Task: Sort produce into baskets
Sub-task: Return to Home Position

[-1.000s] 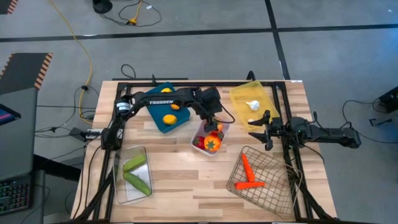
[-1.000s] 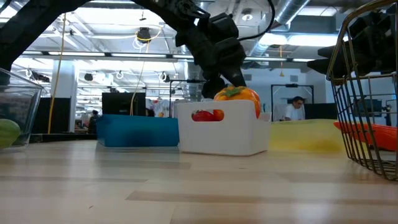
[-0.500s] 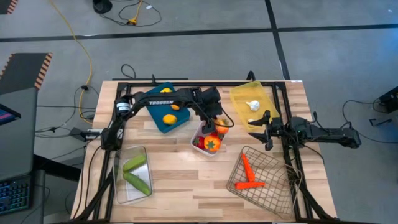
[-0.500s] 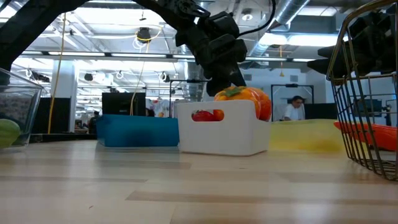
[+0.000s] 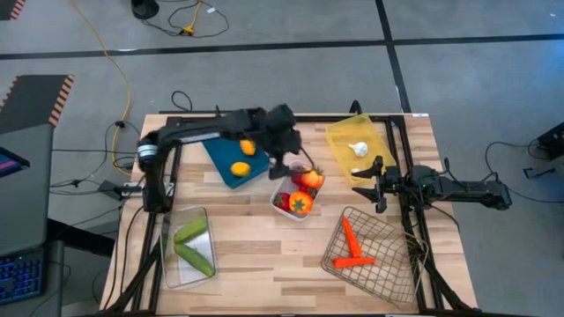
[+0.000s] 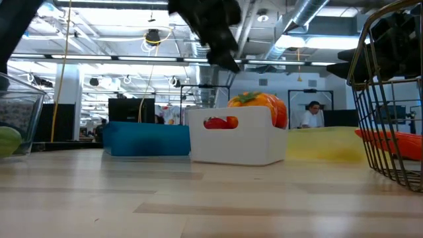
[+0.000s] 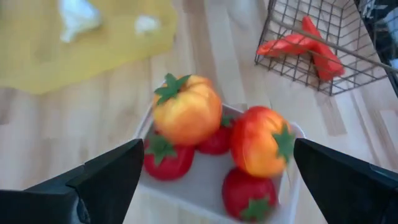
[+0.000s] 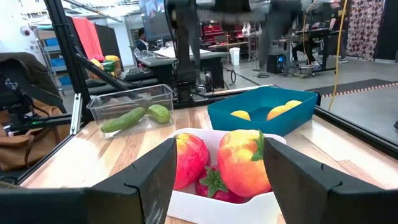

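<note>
While the left gripper (image 5: 278, 164) hangs above the bench (image 5: 264, 264), just over the side of the white tray (image 6: 234, 142) that faces the teal tray (image 5: 225, 163), its fingers are spread wide with nothing between them. Below it the white tray holds a heap of tomatoes: two big orange ones (image 7: 186, 109) on top and small red ones (image 7: 165, 158) underneath, the heap rising above the rim in the low view. Three citrus (image 5: 239, 168) lie in the teal tray, which stands close beside the white one. On the bench's right side the right arm lies low between the yellow tray (image 5: 348, 130) and the wire basket (image 5: 379, 264), its right gripper (image 5: 377, 185) released, empty and facing the white tray. White garlic (image 5: 358, 149) sits in the yellow tray, two carrots (image 5: 351, 238) lie crossed in the basket, and two cucumbers (image 5: 195, 232) fill the clear bin (image 5: 172, 273) at the near left corner, well apart from both grippers. Beyond the bench a person (image 6: 314, 114) shows in the room.
</note>
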Controlling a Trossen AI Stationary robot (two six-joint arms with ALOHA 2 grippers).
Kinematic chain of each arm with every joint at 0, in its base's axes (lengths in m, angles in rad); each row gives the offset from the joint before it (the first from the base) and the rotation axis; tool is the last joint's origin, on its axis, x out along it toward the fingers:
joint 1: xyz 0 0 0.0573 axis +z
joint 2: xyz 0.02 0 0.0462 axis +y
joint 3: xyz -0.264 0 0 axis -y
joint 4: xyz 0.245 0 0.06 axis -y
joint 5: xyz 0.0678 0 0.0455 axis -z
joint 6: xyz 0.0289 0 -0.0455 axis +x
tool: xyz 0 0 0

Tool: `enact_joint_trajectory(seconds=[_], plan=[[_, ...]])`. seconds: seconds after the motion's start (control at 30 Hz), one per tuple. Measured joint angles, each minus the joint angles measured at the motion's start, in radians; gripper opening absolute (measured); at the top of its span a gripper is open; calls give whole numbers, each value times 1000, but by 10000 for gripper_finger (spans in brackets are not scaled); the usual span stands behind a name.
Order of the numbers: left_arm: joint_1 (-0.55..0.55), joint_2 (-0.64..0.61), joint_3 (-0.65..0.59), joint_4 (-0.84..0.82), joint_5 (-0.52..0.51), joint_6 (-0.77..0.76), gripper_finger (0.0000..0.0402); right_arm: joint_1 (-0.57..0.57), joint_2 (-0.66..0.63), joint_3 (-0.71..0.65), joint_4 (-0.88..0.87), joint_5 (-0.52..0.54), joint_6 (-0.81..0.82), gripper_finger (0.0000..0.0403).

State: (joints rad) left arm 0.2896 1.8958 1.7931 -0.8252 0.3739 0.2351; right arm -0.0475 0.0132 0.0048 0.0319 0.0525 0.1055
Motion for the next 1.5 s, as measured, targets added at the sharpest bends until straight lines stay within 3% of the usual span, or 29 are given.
enact_joint_trajectory(seconds=[0.13,0.27,0.7,1.03,1.37,1.5], plan=[[5,-127,-2,-96,-23,11,397,0,0,0,0,0,0,265],[8,-298,-126,-70,-61,-8,388,0,0,0,0,0,0,265],[-24,-1054,-1019,587,-314,-238,348,0,0,0,1,0,0,265],[-27,-1502,-1533,1016,-275,-256,280,0,0,0,1,0,0,265],[-26,-1857,-1736,1020,-343,-274,171,0,0,0,1,0,0,265],[-26,-1894,-1744,947,-372,-275,115,0,0,0,1,0,0,265]])
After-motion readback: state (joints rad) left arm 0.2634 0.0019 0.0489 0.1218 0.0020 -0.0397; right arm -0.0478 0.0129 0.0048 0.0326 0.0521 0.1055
